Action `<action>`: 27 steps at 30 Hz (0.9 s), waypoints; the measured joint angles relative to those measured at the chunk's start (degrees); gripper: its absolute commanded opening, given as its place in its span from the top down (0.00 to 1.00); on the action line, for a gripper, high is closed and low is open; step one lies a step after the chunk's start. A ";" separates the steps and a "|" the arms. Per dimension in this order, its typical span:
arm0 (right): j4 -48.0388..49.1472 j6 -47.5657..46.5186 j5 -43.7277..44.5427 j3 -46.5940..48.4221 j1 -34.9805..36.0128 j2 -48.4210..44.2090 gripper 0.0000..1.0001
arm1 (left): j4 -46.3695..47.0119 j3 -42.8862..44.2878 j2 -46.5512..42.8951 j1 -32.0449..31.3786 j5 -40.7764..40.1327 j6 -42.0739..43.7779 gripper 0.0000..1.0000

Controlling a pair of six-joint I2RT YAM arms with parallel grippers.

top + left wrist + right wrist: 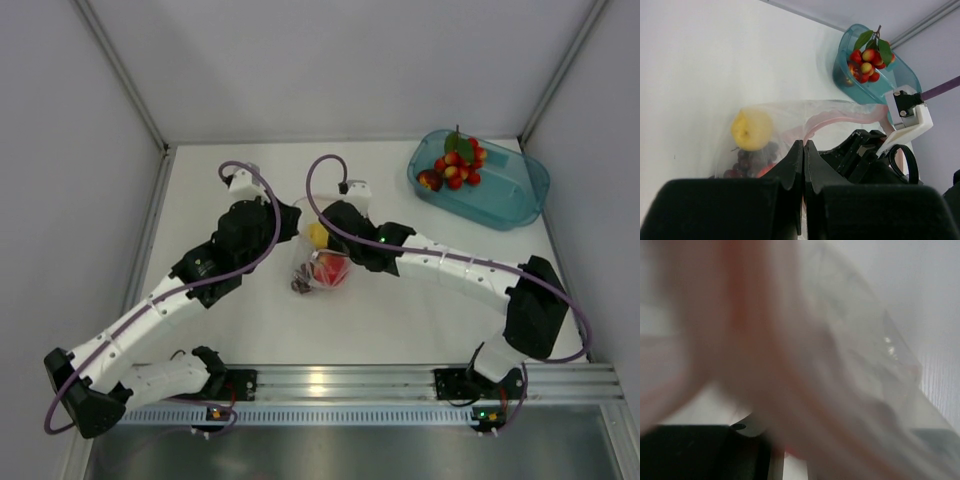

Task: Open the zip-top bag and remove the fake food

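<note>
The zip-top bag (pixel 318 262) lies at the table's middle, between my two grippers. Through its clear film show a yellow lemon (pixel 751 129), dark grapes (pixel 746 161) and a red apple (pixel 332 268). My left gripper (pixel 804 143) is shut on the bag's edge by the pink zip strip (pixel 816 125). My right gripper (pixel 330 230) sits at the bag's mouth from the right. In the right wrist view blurred bag film (pixel 805 365) covers the fingers, hiding how the jaws stand. Red berries with green leaves (pixel 456 165) lie in the tub.
A teal translucent tub (pixel 510 195) stands at the back right corner. White walls close in the table at the left, back and right. The arms' metal base rail (pixel 330 385) runs along the near edge.
</note>
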 measured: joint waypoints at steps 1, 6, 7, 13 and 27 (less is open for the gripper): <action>-0.31 -0.92 -1.57 -0.39 0.09 -0.61 0.79 | -0.11 0.00 0.00 -0.02 0.42 0.07 1.00; 0.42 -5.51 -9.22 -2.54 1.27 -2.93 0.68 | -0.26 -0.04 -0.04 -0.02 3.37 0.09 1.00; 0.98 -6.47 -10.45 -3.34 1.62 -3.43 0.67 | -0.26 -0.20 -0.15 -0.02 3.89 0.09 1.00; 5.77 -14.97 -14.86 -9.35 3.45 -5.33 0.73 | -0.37 -1.90 -1.68 -0.07 5.92 0.07 1.00; 19.74 -28.96 -15.72 -16.35 4.55 -6.29 0.73 | -0.39 -3.67 -2.73 -0.07 8.76 0.02 1.00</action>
